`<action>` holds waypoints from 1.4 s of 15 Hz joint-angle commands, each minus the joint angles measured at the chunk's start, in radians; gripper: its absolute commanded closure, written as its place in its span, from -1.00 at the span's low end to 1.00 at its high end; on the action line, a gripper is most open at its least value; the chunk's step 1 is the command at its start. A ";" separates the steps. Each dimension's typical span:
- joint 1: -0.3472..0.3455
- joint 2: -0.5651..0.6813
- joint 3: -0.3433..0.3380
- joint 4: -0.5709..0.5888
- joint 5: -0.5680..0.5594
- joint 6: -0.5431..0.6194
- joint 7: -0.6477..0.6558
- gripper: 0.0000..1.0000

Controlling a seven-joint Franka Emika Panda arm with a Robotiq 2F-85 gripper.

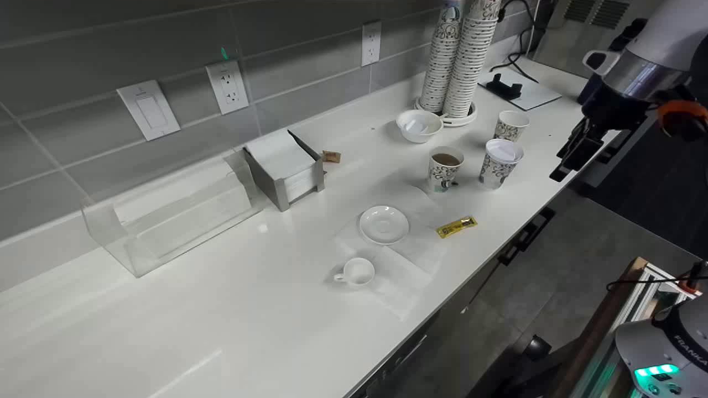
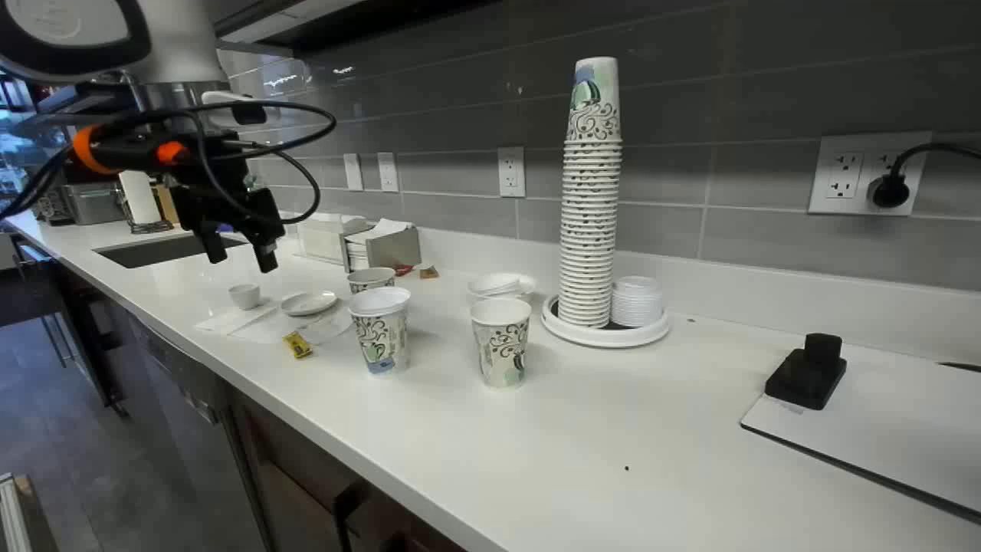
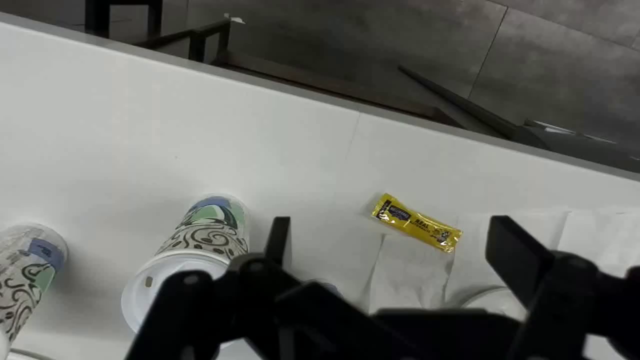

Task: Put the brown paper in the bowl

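The brown paper (image 1: 332,157) is a small brown piece lying on the counter beside the napkin holder, close to the wall. It also shows small in an exterior view (image 2: 429,272). The bowl (image 1: 410,131) is white and round, standing by the tall cup stacks, with something white inside. It also shows in an exterior view (image 2: 494,289), partly behind a paper cup. My gripper (image 2: 242,259) is open and empty, held above the counter's front edge, apart from both. In the wrist view my gripper (image 3: 390,222) has its fingers wide apart; brown paper and bowl are out of view there.
Paper cups (image 1: 443,172) stand between the front edge and the bowl. A saucer (image 1: 384,225), a small white cup (image 1: 358,272) and a yellow packet (image 3: 417,223) lie nearer the front. A napkin holder (image 1: 275,182), clear box (image 1: 182,221) and tall cup stacks (image 2: 590,230) line the wall.
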 commanded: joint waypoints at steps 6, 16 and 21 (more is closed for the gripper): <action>0.125 0.118 0.057 0.062 0.073 0.205 0.011 -1.00; 0.250 0.627 0.130 0.470 0.132 0.531 -0.038 -1.00; 0.204 0.709 0.184 0.536 0.155 0.487 -0.058 -1.00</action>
